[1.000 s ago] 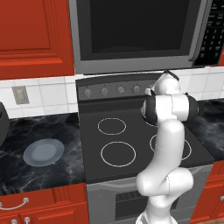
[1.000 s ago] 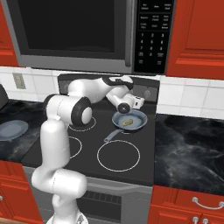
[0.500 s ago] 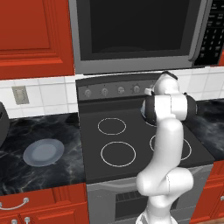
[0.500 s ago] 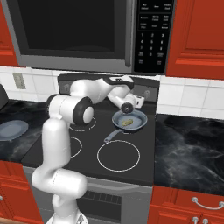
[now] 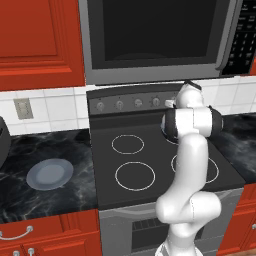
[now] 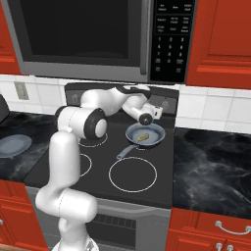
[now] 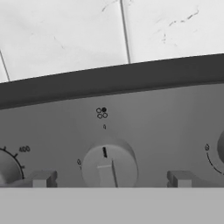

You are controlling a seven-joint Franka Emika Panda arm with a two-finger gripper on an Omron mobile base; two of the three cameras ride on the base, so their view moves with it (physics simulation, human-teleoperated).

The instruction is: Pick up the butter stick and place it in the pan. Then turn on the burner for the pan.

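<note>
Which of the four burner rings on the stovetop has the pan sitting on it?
The back right ring. The pan, with the butter stick inside, covers it; the other three rings lie bare, including the front right ring just before it.

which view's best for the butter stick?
Right base view: the butter stick lies in plain sight inside the pan. In the left base view the arm covers that burner; the hand view looks at the stove knobs.
</note>
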